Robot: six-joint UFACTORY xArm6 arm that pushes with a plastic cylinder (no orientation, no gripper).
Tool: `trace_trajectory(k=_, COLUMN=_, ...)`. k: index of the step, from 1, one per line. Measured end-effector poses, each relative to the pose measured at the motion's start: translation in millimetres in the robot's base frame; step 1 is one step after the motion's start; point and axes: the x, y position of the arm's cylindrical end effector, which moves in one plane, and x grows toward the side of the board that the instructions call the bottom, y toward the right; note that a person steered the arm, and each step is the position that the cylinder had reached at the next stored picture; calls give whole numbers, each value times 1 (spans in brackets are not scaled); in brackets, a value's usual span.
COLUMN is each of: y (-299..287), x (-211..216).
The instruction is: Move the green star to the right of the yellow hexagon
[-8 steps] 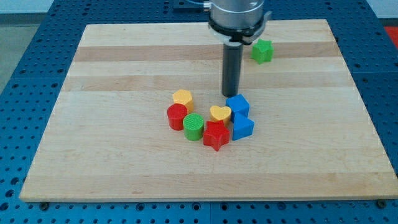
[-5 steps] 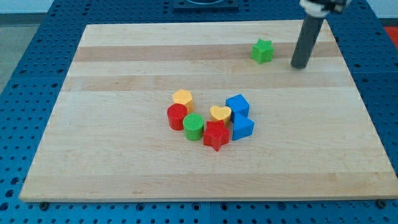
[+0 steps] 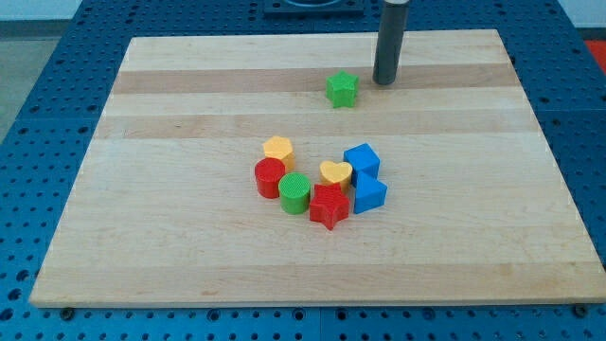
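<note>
Though upright, my tip (image 3: 383, 81) beside green star (image 3: 342, 90).

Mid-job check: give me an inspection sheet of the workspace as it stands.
Surface: wooden board, flat, on a blue perforated table.
Job's things: green star sits toward the view's top, well apart from the yellow hexagon, up and to the view's right of it.
Clutter: red cylinder, green cylinder, red star, yellow heart, two blue blocks, clustered.
Grippers: none; my tip is just to the view's right of the green star.
Cables: nothing seen.
Surroundings: a grey surface past the table at the view's top left, something red at the top right edge.
</note>
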Motion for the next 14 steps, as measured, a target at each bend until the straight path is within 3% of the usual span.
trace_trajectory(k=2, y=-70, x=69)
trace_trajectory(k=4, y=-71, x=22)
trace_trajectory(k=6, y=-101, x=104)
trace_trajectory(k=8, y=-99, x=55)
trace_trajectory(k=9, y=-131, x=52)
trace_trajectory(k=12, y=-151, x=101)
trace_trajectory(k=14, y=-139, x=108)
